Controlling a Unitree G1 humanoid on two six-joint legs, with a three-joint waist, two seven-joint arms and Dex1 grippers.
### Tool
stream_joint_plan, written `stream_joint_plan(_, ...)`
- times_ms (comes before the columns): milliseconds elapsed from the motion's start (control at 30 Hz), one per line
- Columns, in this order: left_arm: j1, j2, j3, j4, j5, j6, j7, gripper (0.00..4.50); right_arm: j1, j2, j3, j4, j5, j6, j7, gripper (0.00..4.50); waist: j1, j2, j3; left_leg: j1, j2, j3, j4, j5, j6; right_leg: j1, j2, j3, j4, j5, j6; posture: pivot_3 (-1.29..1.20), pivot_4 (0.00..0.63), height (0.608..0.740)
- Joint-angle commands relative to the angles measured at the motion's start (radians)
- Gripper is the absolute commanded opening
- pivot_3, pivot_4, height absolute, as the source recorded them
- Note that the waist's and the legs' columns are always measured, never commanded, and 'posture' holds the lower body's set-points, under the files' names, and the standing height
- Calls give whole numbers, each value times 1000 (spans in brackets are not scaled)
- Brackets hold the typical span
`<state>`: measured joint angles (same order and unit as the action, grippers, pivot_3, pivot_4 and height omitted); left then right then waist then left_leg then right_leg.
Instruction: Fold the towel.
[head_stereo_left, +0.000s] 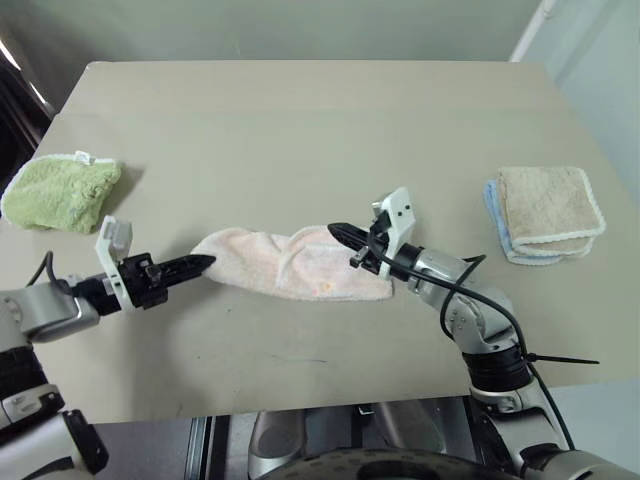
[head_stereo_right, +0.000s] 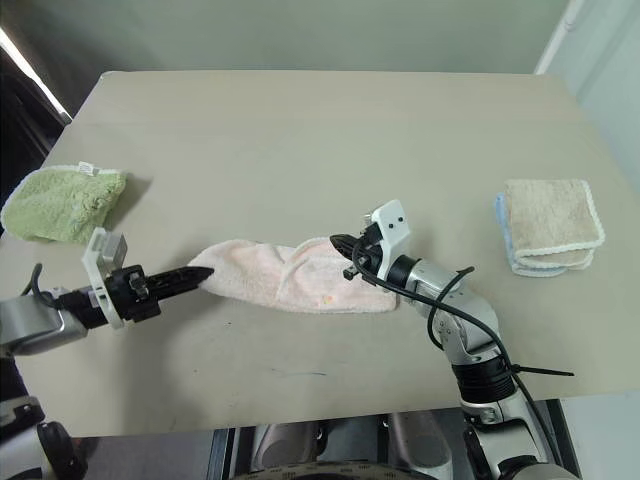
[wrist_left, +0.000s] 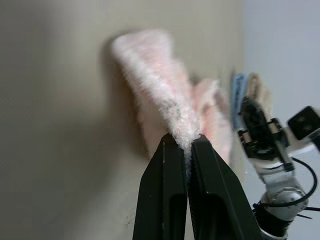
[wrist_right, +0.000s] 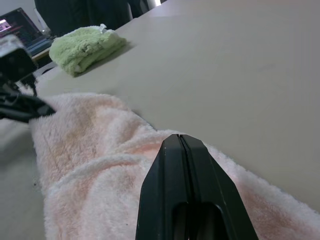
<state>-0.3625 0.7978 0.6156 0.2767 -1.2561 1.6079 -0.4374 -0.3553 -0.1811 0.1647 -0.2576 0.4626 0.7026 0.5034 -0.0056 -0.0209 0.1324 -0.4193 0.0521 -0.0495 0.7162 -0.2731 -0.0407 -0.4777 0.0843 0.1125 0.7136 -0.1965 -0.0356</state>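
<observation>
I see the pale pink towel (head_stereo_left: 290, 263) bunched mid-desk (head_stereo_left: 300, 130), my left pincer (head_stereo_left: 205, 263) clamping its end, right pincer (head_stereo_left: 336, 232) closed over it, lime-green towel (head_stereo_left: 62, 190) far left, stacked cloths (head_stereo_left: 545, 212) right.

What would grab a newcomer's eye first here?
The pink towel bunched in the middle of the table, with the left gripper shut on its left end and the right gripper shut over its right part. Next, the green towel at the far left edge and the stacked cloths at the right.
</observation>
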Motion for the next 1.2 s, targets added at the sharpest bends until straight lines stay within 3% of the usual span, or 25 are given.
stream_joint_plan(33,-101,-16,-24,-27,-9,-2,-20,35,3,-21,-100,-135,176,89,50,0,3,-1,0,0,0,0,0,0,0,0,0,0,0,0,0,0,150,703)
stream_joint_plan(133,-171,-19,-77,-41,-36,5,-40,35,13,-59,-158,-197,268,141,59,0,3,-2,0,0,-1,0,0,0,0,1,0,0,0,-1,1,0,150,703)
stream_joint_plan(400,-353,-21,-336,-121,-52,7,-209,35,41,-109,-266,-239,334,166,-20,0,4,-5,1,0,-2,0,1,1,-1,2,0,0,0,-2,5,0,150,703)
stream_joint_plan(567,-432,-42,-483,-145,2,-19,-382,35,71,-120,-296,-268,338,154,-69,0,5,-5,1,0,-3,0,1,2,1,2,0,1,0,-4,22,0,150,703)
stream_joint_plan(767,-445,17,-819,-189,264,-257,-700,35,96,-132,-336,-284,340,141,-121,0,7,-5,1,0,-3,-1,2,1,3,3,-1,2,-1,-2,28,0,150,703)
stream_joint_plan(933,-489,-90,-941,-127,384,-351,-789,35,112,-141,-360,-282,321,122,-167,0,14,-5,1,-1,-4,-3,3,1,5,5,-1,2,-2,-5,24,0,150,703)
stream_joint_plan(1200,-472,-238,-964,-105,498,-427,-772,35,135,-148,-379,-288,319,101,-221,0,19,-4,1,-1,-4,-3,3,0,9,10,-1,2,-12,3,36,0,150,703)
